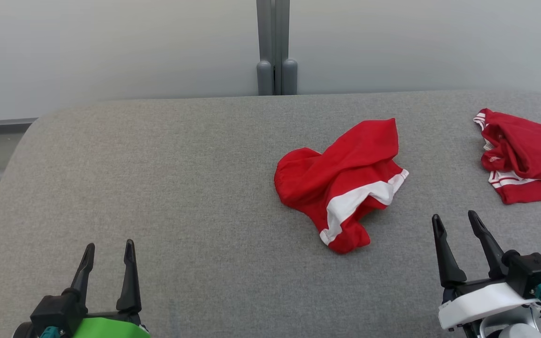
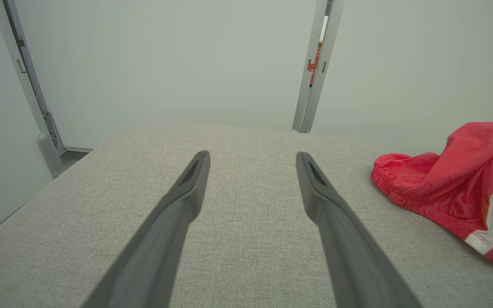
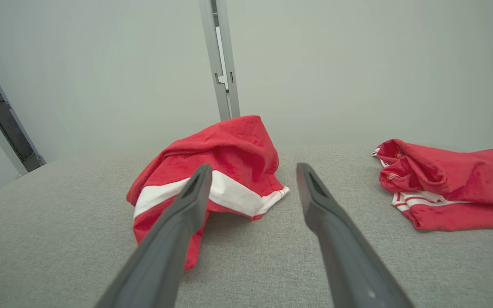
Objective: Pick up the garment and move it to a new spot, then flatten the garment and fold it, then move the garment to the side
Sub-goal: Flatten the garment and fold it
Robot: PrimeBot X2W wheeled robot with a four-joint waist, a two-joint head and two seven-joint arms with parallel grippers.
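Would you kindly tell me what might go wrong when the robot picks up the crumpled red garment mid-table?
The crumpled garment lies bunched in layers, so a pinch may catch just one fold and lift it lopsided. A second red garment lies off to the right, near the open right end effector, which might snag it instead.

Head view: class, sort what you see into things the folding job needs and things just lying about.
Job: middle red-and-white garment, left gripper, right gripper.
Lying about: second red garment at the far right, grey post.
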